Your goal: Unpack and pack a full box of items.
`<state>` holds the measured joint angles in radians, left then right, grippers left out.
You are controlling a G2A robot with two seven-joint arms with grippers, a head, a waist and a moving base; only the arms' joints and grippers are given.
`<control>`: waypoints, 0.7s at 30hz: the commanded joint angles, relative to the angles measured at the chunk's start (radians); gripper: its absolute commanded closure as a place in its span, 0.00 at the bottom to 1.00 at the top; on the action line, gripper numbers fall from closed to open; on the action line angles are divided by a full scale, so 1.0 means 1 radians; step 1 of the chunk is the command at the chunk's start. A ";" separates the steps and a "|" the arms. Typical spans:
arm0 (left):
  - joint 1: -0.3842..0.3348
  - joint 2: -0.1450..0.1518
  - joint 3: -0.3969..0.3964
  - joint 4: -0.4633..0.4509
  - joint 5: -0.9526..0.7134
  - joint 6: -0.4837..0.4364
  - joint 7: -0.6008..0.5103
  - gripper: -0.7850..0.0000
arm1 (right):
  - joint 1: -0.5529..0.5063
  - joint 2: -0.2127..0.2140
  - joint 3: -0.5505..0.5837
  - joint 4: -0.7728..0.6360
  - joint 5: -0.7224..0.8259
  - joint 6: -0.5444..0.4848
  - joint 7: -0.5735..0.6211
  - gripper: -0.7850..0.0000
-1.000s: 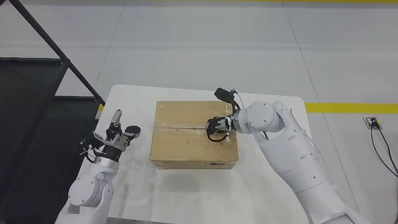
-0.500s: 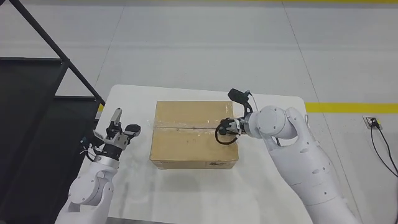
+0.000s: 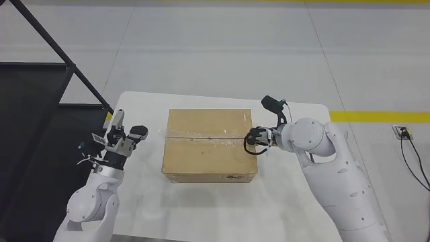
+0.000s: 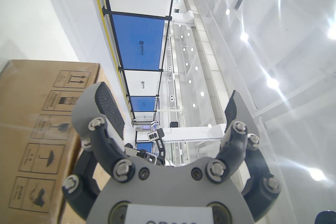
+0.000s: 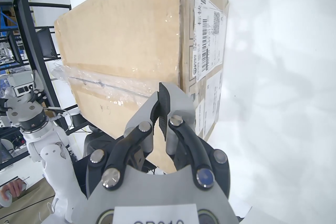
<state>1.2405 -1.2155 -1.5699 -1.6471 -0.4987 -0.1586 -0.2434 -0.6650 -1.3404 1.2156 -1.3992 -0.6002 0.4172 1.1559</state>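
Pale floor (image 3: 201, 47) surrounds a white desk (image 3: 289, 195); a taped cardboard box (image 3: 208, 144) sits mid-desk (flaps shut). The right end effector (image 3: 253, 141), pressed together, has withdrawn to the box's right edge; the left end effector (image 3: 127, 126), spread, shifted left.

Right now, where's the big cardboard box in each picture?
Top view: the cardboard box sits in the middle of the white table, between the two arms.
Left wrist view: the box's printed side stands beside the open left claw.
Right wrist view: the box's taped top lies just past the shut right claw.
Shared landmark: the clear tape seam across the box top, also in the right wrist view.
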 commanded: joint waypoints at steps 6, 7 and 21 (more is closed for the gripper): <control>0.026 0.002 0.007 -0.106 -0.031 0.062 -0.077 0.00 | -0.009 0.006 0.002 -0.006 0.006 -0.001 -0.003 1.00; 0.028 0.002 0.010 -0.110 -0.044 0.076 -0.093 0.00 | -0.010 0.007 0.000 -0.006 0.008 -0.001 -0.004 1.00; -0.070 -0.012 0.096 0.116 -0.022 0.071 -0.068 0.00 | 0.000 0.014 -0.011 0.009 0.032 -0.020 -0.011 1.00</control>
<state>1.1784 -1.2256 -1.4822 -1.5523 -0.5197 -0.0789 -0.3092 -0.6652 -1.3270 1.2054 -1.3896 -0.5686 0.3981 1.1443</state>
